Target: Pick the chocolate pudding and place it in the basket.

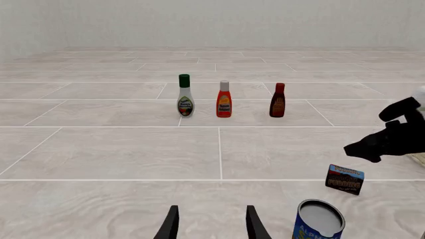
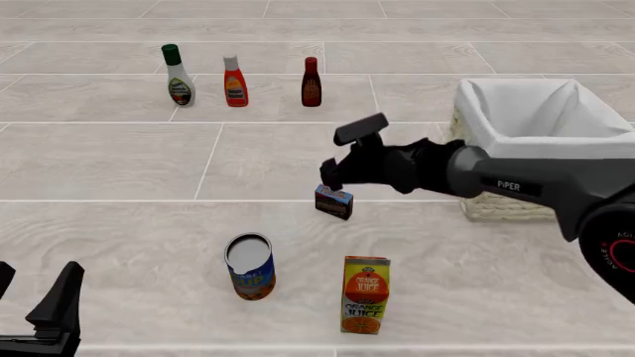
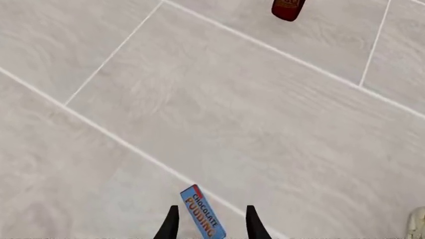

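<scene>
"CHOCOLATE PUDDING" box (image 3: 202, 211) between fingers (image 3: 171, 224)

Three bottles (image 2: 236, 82) stand in a far row; nearer, a blue-labelled can (image 2: 250, 266) beside an orange juice carton (image 2: 364, 294).

Chocolate pudding (image 2: 334, 201): small dark brown box, blue top edge with "CHOCOLATE PUDDING" print, reddish lettering on the side. Stands on edge near desk centre, slightly skewed to the tile lines. Basket (image 2: 506, 149): large square cream wicker, white cloth lining folded over rim, upright, at about 2 o'clock from the pudding, well apart.
</scene>
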Motion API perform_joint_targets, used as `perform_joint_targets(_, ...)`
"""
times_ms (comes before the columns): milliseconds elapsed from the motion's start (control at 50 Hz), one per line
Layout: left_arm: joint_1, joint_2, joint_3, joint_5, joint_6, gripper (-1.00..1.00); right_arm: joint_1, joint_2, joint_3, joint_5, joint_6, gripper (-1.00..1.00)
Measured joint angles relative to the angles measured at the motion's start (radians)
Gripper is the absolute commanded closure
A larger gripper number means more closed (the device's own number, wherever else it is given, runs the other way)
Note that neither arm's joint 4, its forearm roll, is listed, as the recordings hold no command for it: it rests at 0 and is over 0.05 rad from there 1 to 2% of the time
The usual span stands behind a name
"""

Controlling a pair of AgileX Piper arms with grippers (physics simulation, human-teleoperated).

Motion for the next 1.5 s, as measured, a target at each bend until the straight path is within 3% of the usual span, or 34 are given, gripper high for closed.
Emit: perform_joint_targets(1500, 0.0, 0.0, 0.0, 0.0, 0.0, -1.0, 0.025, 0.123, 0.049, -0.094, 0.035, -1.0)
